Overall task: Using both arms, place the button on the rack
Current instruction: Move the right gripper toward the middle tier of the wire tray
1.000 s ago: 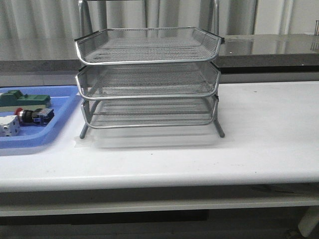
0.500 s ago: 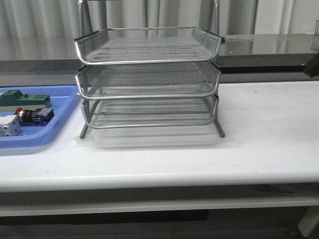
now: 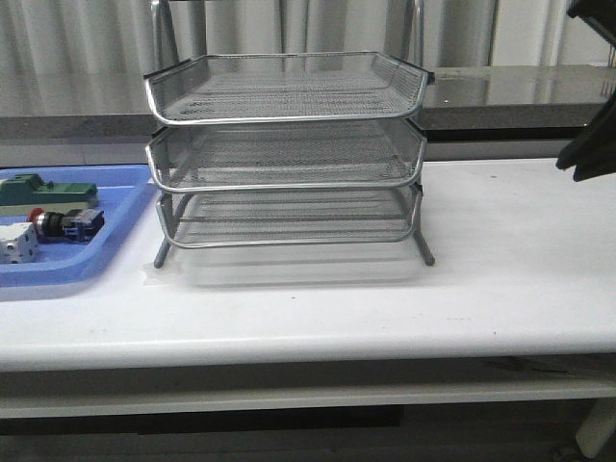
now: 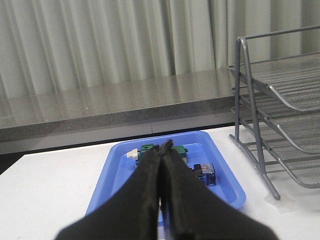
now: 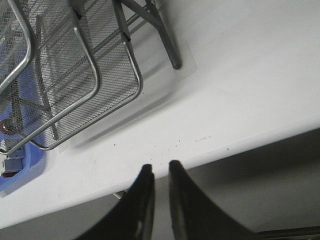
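Note:
The button (image 3: pixel 65 224), with red head and blue rear block, lies in the blue tray (image 3: pixel 106 252) at the table's left. In the left wrist view only its blue block (image 4: pixel 205 175) shows past my fingers. My left gripper (image 4: pixel 162 146) is shut and empty, hovering short of the tray and aimed at it. The three-tier wire rack (image 3: pixel 287 154) stands mid-table. My right arm (image 3: pixel 589 154) hangs at the front view's right edge, well right of the rack. The right gripper (image 5: pixel 160 166) is over the table's front edge, its fingers a narrow gap apart with nothing between them.
A green block (image 3: pixel 48 192) and a white part (image 3: pixel 17 243) share the blue tray with the button. A dark grey counter (image 3: pixel 520 91) runs behind the table. The rack's right front leg (image 5: pixel 167 45) stands on a clear pad.
My right arm has come into the front view at the right edge and now reaches further in. The rack, tray and button have not moved.

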You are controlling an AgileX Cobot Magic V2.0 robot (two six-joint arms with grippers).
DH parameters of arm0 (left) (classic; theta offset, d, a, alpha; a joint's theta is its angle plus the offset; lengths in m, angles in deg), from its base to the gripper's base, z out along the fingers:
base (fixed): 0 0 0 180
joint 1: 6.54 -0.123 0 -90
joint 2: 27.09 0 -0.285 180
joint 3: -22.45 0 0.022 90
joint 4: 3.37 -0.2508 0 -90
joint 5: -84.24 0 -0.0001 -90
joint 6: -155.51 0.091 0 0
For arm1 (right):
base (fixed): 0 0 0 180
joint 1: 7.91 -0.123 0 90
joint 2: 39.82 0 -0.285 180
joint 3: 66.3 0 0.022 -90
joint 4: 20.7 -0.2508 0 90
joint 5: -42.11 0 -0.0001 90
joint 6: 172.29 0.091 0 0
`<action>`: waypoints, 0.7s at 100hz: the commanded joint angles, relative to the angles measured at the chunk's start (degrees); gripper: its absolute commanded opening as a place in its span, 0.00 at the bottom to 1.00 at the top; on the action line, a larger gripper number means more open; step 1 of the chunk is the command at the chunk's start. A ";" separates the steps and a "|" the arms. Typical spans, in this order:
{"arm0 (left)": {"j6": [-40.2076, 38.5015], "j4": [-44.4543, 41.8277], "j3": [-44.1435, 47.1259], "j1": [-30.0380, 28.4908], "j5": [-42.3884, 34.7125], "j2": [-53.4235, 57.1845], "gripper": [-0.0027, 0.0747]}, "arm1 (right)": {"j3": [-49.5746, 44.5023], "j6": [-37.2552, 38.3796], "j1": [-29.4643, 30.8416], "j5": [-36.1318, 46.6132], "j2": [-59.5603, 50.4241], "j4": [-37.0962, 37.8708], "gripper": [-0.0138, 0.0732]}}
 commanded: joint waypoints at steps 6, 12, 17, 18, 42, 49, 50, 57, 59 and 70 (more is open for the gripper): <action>-0.50 0.36 3.13 0.27 -4.64 1.82 0.01 | 1.86 -2.57 0.05 1.33 -1.05 -4.04 0.59; -0.50 0.36 3.13 0.27 -4.64 1.82 0.01 | 1.86 -3.56 0.05 1.33 -1.05 -5.51 0.61; -0.50 0.36 3.13 0.27 -4.64 1.82 0.01 | 1.86 -4.51 0.05 1.33 -1.05 -6.79 0.61; -0.50 0.36 3.13 0.27 -4.64 1.82 0.01 | 1.86 -4.67 0.05 1.33 -1.05 -6.98 0.61; -0.50 0.36 3.13 0.27 -4.64 1.82 0.01 | 1.86 -13.30 0.05 1.15 -0.28 -18.30 0.61; -0.50 0.36 3.13 0.27 -4.64 1.82 0.01 | 1.86 -16.80 0.05 0.54 0.51 -22.20 0.61; -0.50 0.36 3.13 0.27 -4.64 1.82 0.01 | 1.86 -17.16 0.05 0.33 0.61 -22.59 0.61; -0.50 0.36 3.13 0.27 -4.64 1.82 0.01 | 1.86 -20.87 0.05 -0.82 1.68 -26.56 0.61; -0.50 0.36 3.13 0.27 -4.64 1.82 0.01 | 1.86 -22.03 0.05 -1.17 2.06 -27.88 0.61; -0.50 0.36 3.13 0.27 -4.64 1.82 0.01 | 1.86 -29.20 0.05 -3.88 4.51 -35.41 0.61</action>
